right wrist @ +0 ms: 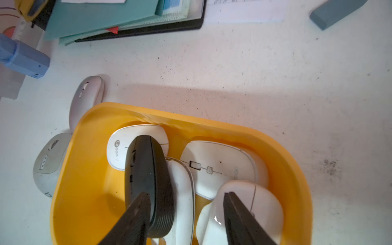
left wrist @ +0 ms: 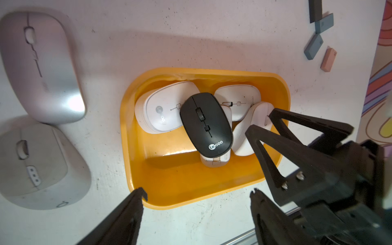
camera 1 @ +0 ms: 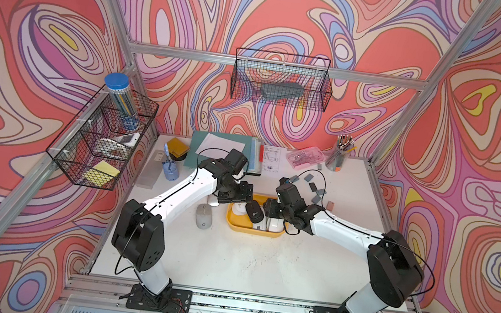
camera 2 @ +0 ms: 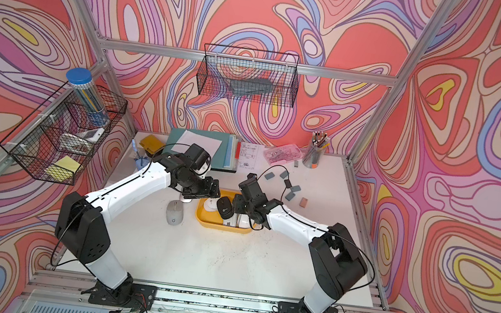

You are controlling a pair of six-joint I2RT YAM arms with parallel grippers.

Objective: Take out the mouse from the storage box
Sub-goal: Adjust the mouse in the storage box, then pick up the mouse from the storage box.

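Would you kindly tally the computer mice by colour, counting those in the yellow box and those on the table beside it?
Black mice: 1
White mice: 4
Grey or silver mice: 2
Total: 7

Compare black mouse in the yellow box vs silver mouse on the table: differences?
Colour: the black mouse is matte black, the silver mouse glossy silver.
Place: black mouse inside the storage box, silver mouse outside it on the table.
Pose: black mouse leans on white mice, silver mouse lies flat.
Shared: scroll wheel, no visible cable.
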